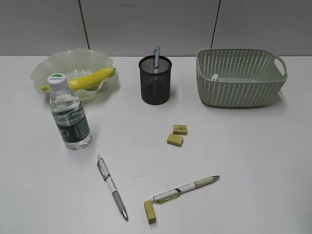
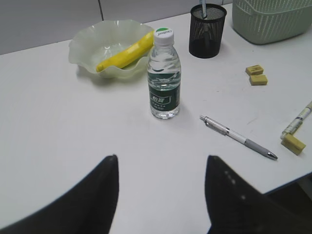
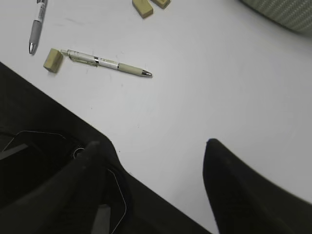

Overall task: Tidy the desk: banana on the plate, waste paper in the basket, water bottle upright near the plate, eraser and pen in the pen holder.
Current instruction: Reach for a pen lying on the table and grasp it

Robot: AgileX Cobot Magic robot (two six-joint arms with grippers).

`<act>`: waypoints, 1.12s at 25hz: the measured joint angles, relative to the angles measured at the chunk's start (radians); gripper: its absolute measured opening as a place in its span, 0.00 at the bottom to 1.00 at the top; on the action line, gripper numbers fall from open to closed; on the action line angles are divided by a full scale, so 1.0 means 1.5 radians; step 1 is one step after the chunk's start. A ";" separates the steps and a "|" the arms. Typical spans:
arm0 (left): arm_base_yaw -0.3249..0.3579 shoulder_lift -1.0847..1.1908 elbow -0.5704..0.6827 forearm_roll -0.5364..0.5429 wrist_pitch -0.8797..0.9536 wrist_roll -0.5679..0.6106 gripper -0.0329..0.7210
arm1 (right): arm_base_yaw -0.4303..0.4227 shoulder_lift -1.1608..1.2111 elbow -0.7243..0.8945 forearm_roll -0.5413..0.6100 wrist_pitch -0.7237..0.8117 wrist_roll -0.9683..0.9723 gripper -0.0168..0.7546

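Observation:
The banana (image 1: 90,79) lies in the wavy green plate (image 1: 73,63) at the back left. The water bottle (image 1: 69,114) stands upright just in front of the plate. The black mesh pen holder (image 1: 155,80) holds one pen (image 1: 156,54). Two more pens (image 1: 112,186) (image 1: 185,188) lie on the desk near the front. Two erasers (image 1: 180,129) (image 1: 175,140) lie mid-desk and a third (image 1: 150,212) lies by a pen's end. A small white bit (image 1: 214,77) shows inside the basket (image 1: 240,78). My left gripper (image 2: 161,158) and right gripper (image 3: 152,142) are open, empty and over the desk's front.
The desk's front edge (image 3: 73,117) runs under my right gripper, with dark floor below it. A grey panelled wall stands behind the desk. Neither arm shows in the exterior view.

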 joint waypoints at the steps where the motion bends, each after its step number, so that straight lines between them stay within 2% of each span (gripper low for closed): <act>1: 0.000 0.000 0.000 0.000 0.000 0.000 0.60 | 0.000 -0.035 0.025 0.000 0.000 0.002 0.68; 10: 0.000 0.000 0.000 0.000 0.000 0.000 0.60 | 0.000 -0.341 0.194 0.000 0.001 0.012 0.68; 16: 0.000 0.002 0.000 0.000 0.000 0.000 0.60 | 0.000 -0.477 0.212 0.000 -0.003 0.015 0.68; 23: 0.000 0.098 -0.005 -0.010 -0.003 0.000 0.60 | 0.000 -0.518 0.212 -0.003 -0.004 0.020 0.68; 28: 0.000 0.237 -0.047 -0.068 -0.021 0.000 0.60 | 0.000 -0.518 0.212 -0.005 -0.004 0.024 0.68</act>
